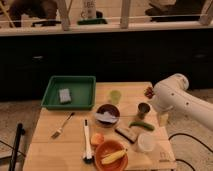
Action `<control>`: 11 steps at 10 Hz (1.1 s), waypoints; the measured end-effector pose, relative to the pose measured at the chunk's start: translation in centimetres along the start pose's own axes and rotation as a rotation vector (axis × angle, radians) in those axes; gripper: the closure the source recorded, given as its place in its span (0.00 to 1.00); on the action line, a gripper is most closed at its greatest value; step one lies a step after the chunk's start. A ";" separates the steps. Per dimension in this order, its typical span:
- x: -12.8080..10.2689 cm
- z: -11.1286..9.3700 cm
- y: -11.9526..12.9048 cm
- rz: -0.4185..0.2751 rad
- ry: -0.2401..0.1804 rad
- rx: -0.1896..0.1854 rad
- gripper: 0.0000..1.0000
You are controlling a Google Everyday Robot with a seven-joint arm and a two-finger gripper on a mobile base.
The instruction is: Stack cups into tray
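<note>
A grey metal cup (143, 109) stands upright, mouth up, near the right edge of a wooden table (55, 150). A yellow-green cup (115, 96) stands upright behind it to the left, apart from it. The green tray (75, 79) lies flat at the far left corner, long axis left to right, holding a grey sponge (65, 95). The gripper (162, 118) hangs just right of the metal cup, fingers spread, grasping nothing.

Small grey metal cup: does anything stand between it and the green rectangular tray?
Yes: the yellow-green plastic cup and dark round bowl sit between grey metal cup and green tray. The gripper hangs beside that cup.
</note>
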 end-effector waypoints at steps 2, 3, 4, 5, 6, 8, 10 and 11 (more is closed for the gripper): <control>0.2 0.7 0.0 -0.010 -0.005 0.006 0.20; 0.3 1.1 -0.3 -0.020 -0.007 0.010 0.20; 0.4 1.4 -0.6 -0.035 -0.009 0.016 0.20; 0.4 1.7 -0.7 -0.046 -0.012 0.018 0.20; 0.7 2.0 -0.8 -0.057 -0.012 0.022 0.20; 1.0 2.7 -0.9 -0.073 -0.015 0.026 0.20; 1.3 3.3 -1.3 -0.101 -0.015 0.028 0.20; 1.4 3.6 -1.5 -0.114 -0.015 0.030 0.20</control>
